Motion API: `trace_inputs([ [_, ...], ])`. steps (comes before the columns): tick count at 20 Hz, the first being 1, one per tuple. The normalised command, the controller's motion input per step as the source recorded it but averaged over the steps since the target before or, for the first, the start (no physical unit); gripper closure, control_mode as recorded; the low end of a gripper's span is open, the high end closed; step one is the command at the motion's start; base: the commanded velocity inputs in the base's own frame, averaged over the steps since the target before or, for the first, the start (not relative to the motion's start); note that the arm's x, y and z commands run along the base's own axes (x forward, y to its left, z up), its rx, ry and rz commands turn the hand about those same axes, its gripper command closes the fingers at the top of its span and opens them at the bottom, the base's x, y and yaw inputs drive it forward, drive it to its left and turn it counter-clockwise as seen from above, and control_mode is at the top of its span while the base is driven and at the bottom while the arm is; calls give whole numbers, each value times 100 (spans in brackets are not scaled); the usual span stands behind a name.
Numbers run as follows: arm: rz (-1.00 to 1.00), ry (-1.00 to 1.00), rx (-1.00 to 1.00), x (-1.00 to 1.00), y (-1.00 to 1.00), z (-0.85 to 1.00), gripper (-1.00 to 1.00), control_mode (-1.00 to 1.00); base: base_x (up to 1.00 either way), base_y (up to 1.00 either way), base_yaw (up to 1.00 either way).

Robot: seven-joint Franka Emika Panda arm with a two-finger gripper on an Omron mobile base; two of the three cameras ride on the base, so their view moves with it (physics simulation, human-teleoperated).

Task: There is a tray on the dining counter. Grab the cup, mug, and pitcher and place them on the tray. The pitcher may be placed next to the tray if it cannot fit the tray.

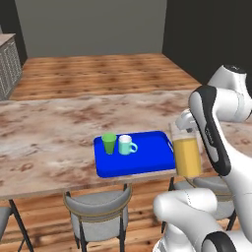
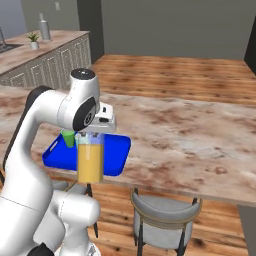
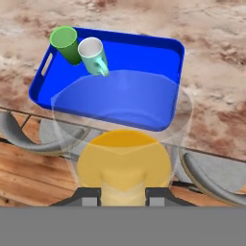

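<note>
hand view looks straight down past the gripper (image 3: 123, 193), whose two fingertips pinch the near wall of the pitcher (image 3: 122, 139) between them, jaws only partly apart and clamped on the glass. the pitcher hangs clear of any surface, its orange liquid well below the rim, just off the near right corner of the tray (image 3: 158, 62). on the far left part of the tray the cup (image 3: 66, 44) and the mug (image 3: 93, 55) stand upright, just beside each other, leaving the right part bare. to do this step well i would keep the pitcher level so nothing slops, carry it forward over the bare blue area, away from the mug's handle, and lower it until the base sits flat inside the rim before letting go. the counter (image 1: 44, 133) lies all around the tray.
</note>
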Motion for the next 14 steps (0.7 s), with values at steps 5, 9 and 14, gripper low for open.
trace_inputs([
  [5,0,0,0,0,0,0,100,100,45,0,0],
  [9,0,0,0,0,0,0,100,100,49,0,0],
  [14,-1,0,0,31,0,0,100,-100,21,0,0],
])
